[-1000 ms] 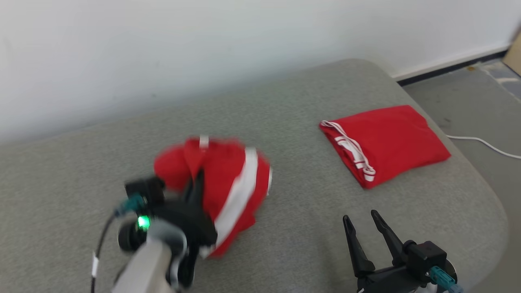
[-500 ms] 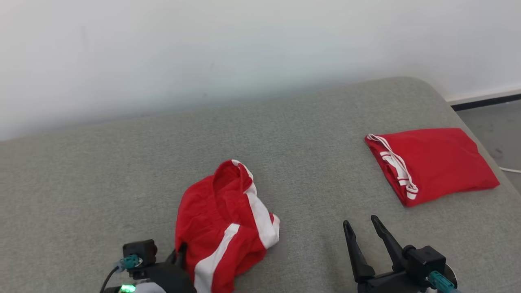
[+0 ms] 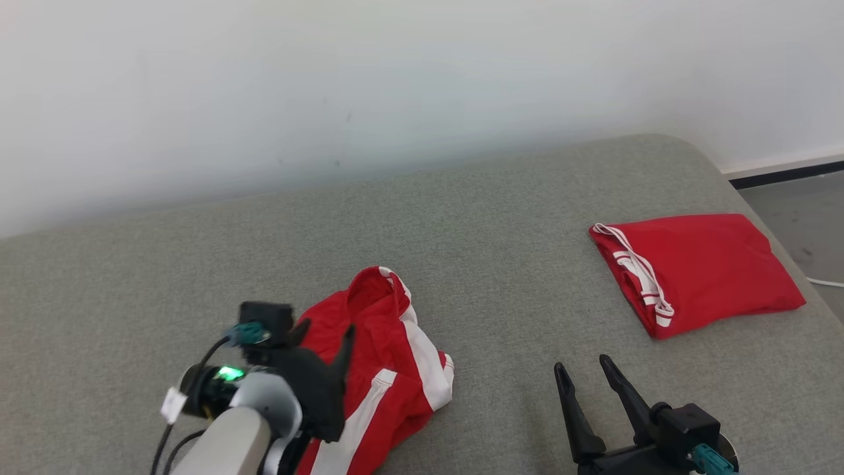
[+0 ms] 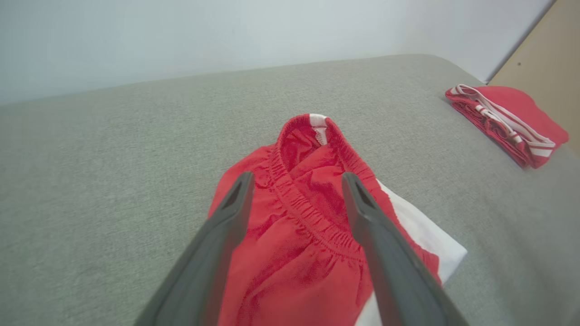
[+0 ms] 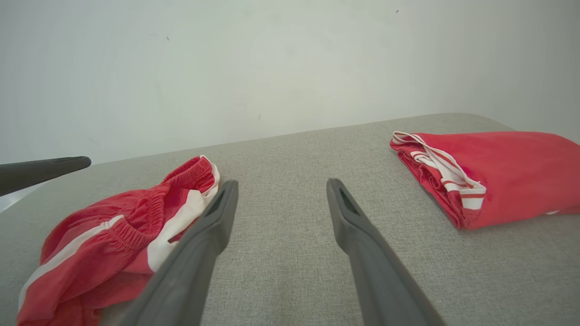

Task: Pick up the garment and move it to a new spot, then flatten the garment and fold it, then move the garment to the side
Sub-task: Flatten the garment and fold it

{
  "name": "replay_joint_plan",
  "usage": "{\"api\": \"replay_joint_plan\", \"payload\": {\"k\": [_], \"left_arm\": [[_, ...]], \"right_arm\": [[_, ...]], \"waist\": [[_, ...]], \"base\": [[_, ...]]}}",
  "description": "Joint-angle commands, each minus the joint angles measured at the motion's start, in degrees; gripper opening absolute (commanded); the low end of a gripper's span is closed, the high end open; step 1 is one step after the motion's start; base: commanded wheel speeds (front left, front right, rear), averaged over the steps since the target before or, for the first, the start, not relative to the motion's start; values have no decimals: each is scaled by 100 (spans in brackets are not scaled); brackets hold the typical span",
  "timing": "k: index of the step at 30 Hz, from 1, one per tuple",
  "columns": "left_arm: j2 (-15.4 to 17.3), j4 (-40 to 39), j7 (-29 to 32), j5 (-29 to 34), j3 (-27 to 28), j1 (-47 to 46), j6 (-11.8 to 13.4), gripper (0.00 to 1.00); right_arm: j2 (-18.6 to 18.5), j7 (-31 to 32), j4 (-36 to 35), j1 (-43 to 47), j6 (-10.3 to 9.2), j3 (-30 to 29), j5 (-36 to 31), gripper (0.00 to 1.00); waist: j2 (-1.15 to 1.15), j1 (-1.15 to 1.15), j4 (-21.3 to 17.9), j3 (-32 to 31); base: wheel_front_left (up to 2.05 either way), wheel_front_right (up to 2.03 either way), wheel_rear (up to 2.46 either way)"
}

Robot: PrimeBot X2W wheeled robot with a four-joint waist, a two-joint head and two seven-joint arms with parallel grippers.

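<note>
The garment (image 3: 395,349) is a pair of red shorts with white side stripes, lying crumpled on the grey cushion (image 3: 501,218) left of centre, waistband raised. My left gripper (image 3: 328,328) stands open just over its left part. In the left wrist view the fingers (image 4: 226,226) straddle the gathered waistband of the garment (image 4: 294,253) without closing on it. My right gripper (image 3: 581,363) is open at the lower right, over bare cushion. The right wrist view shows the right gripper (image 5: 282,182) with the garment (image 5: 113,226) to its left.
A second red garment (image 3: 705,270), folded, lies near the cushion's right edge; the folded garment (image 5: 498,172) is right of my right fingers. A white wall runs behind the cushion. Beyond the right edge are floor and a white cable (image 3: 827,282).
My left gripper brought the garment down onto the cushion, then opened and let it go. The head camera shifted meanwhile. The right gripper stayed open and still.
</note>
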Motion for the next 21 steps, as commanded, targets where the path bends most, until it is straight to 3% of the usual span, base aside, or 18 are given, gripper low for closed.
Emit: {"api": "replay_joint_plan", "payload": {"k": [1, 9, 21], "left_arm": [[-32, -48, 157, 59, -82, -96, -49, 100], [-137, -39, 1430, 239, -806, -331, -290, 100], [113, 293, 2494, 915, -1784, -605, -553, 100]], "right_arm": [[18, -26, -3, 28, -17, 9, 23, 100], [30, -26, -2, -30, -17, 32, 25, 100], [42, -26, 15, -28, -17, 61, 16, 100]], "waist": [[0, 0, -46, 10], [0, 0, -290, 55], [0, 0, -435, 53]], "base": [[0, 0, 0], [0, 0, 0], [0, 0, 0]]}}
